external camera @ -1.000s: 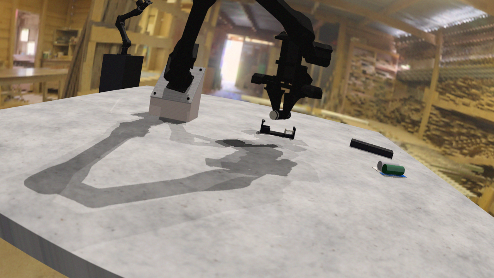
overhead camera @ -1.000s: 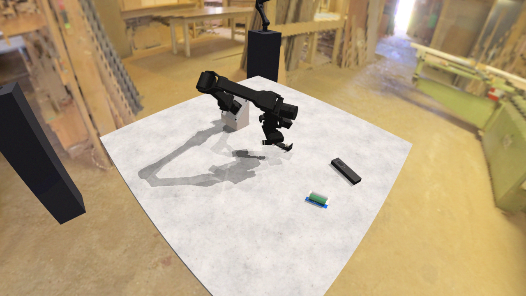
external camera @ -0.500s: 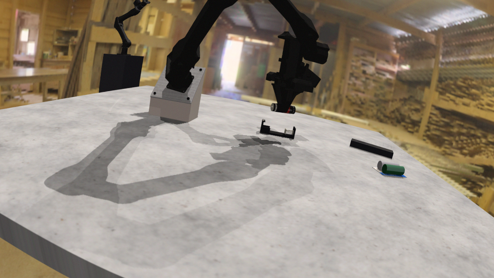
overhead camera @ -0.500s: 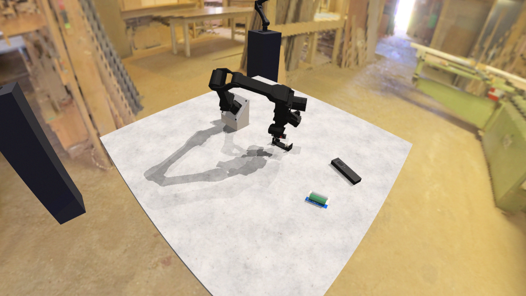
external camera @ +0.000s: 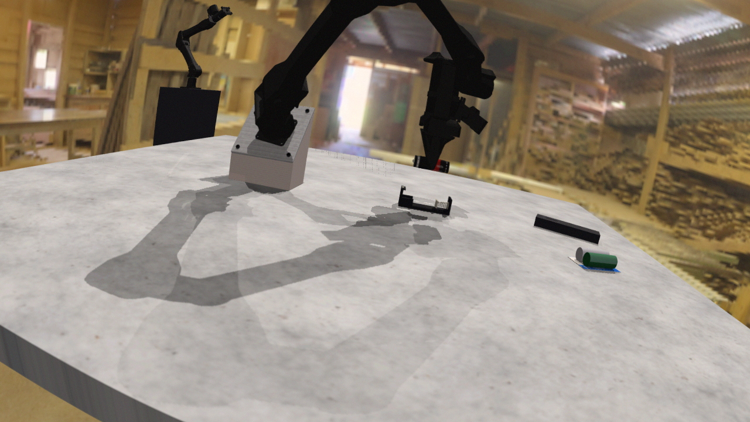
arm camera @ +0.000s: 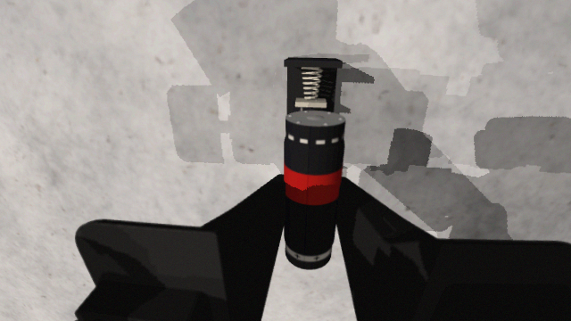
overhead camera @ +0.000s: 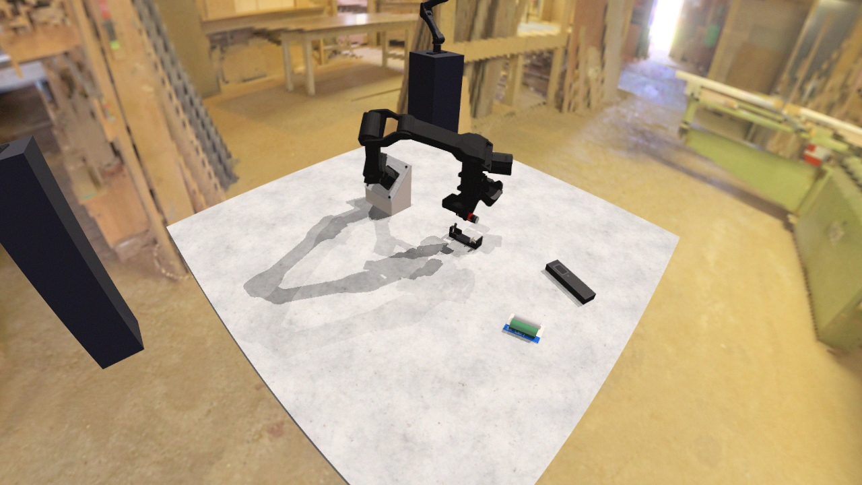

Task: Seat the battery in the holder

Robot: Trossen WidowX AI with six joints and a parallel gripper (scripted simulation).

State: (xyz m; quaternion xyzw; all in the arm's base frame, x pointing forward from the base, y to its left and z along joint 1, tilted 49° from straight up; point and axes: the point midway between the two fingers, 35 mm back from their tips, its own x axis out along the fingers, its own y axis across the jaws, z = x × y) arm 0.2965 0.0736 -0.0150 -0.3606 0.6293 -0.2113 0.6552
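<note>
My gripper (overhead camera: 467, 215) (external camera: 431, 166) (arm camera: 310, 185) is shut on the black battery with a red band (overhead camera: 474, 219) (external camera: 445, 166) (arm camera: 312, 156), gripped around its middle. The battery lies nearly level above the black holder (overhead camera: 478, 242) (external camera: 406, 200) (arm camera: 312, 62), with a gap between them in the top and exterior views. In the wrist view it is roughly in line with the holder. Its grey disc end points to the coil spring (external camera: 442, 204) (arm camera: 310, 85) at the holder's far end. The raised lip (external camera: 402, 187) is at the other end. The battery hides that end in the wrist view, and its own other end face is hidden.
A black oblong box (overhead camera: 569, 281) (external camera: 566, 228) and a green cylinder (overhead camera: 524, 326) (external camera: 600, 261) on a small blue board lie to the right of the holder in the exterior view. The arm's base block (overhead camera: 397, 197) (external camera: 261, 167) stands to its left.
</note>
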